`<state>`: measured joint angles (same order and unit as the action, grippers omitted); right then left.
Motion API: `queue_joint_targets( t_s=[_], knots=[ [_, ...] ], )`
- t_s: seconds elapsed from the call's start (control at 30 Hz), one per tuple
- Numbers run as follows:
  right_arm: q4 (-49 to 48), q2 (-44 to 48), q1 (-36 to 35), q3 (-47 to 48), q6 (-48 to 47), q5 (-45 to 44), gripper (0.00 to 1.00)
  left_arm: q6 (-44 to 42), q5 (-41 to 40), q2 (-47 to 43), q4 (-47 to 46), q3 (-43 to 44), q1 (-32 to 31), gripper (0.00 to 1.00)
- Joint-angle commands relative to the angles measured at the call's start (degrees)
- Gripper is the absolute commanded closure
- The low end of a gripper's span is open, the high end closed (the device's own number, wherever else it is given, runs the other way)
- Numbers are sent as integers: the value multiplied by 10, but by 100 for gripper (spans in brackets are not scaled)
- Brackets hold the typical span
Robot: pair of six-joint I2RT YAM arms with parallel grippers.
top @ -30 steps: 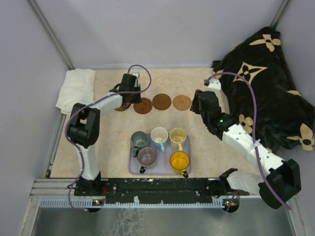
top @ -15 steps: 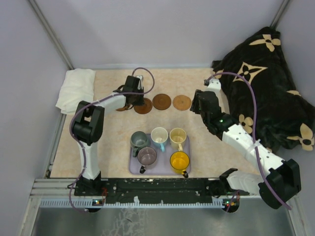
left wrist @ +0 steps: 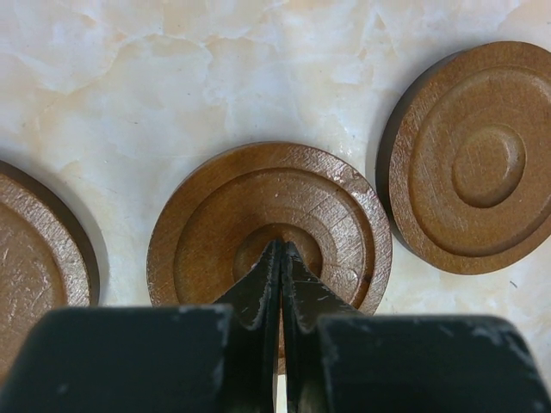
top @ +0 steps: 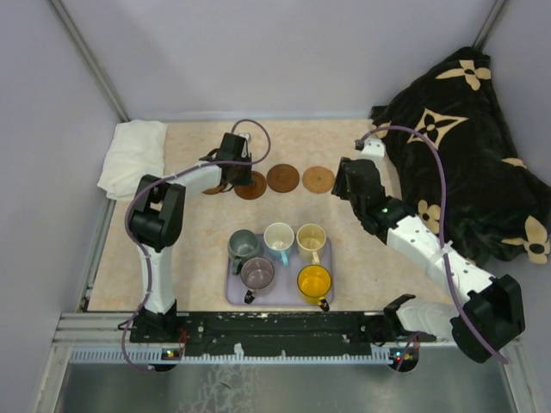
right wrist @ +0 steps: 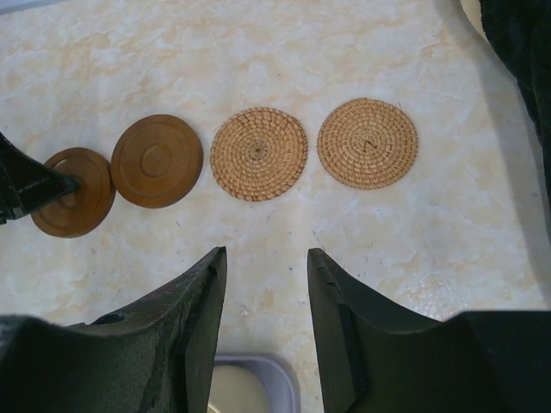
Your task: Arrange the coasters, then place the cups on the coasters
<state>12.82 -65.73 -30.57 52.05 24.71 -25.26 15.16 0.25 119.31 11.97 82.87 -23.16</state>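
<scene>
Five coasters lie in a row at the back of the table. Three are wooden: one point(left wrist: 344, 224) in the middle of the left wrist view, one point(left wrist: 473, 155) to its right, and one point(left wrist: 34, 249) cut off at the left. Two are woven point(right wrist: 259, 153) point(right wrist: 368, 142). My left gripper point(left wrist: 281, 247) is shut with nothing held, its tips on the middle wooden coaster's centre. My right gripper point(right wrist: 265, 254) hangs open and empty in front of the woven coasters point(top: 318, 179). The cups stand on the lavender tray point(top: 284, 292): grey-green point(top: 244, 245), white point(top: 279, 237), cream point(top: 311, 238), mauve point(top: 256, 273), yellow point(top: 314, 281).
A folded white towel point(top: 133, 155) lies at the back left corner. A dark blanket with cream flower prints point(top: 465, 138) is heaped at the right, behind the right arm. The left arm's black fingers point(right wrist: 26, 185) show at the left edge of the right wrist view.
My left gripper has moved down a little towards the coaster row, staying shut. The right arm has barely moved.
</scene>
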Motion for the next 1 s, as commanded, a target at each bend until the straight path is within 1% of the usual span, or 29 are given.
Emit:
queue_joint_targets(
  t_s=[0.0, 0.53, 0.97],
  knots=[
    [-29, -7, 3, 18, 1, 4, 56, -1, -9, 21, 11, 19, 1, 95],
    [-29, -16, 3, 19, -4, -3, 56, -1, -10, 55, 17, 66, 14, 95],
    [-28, -23, 3, 21, -3, -1, 56, 0, -16, 52, 17, 62, 33, 95]
  ],
)
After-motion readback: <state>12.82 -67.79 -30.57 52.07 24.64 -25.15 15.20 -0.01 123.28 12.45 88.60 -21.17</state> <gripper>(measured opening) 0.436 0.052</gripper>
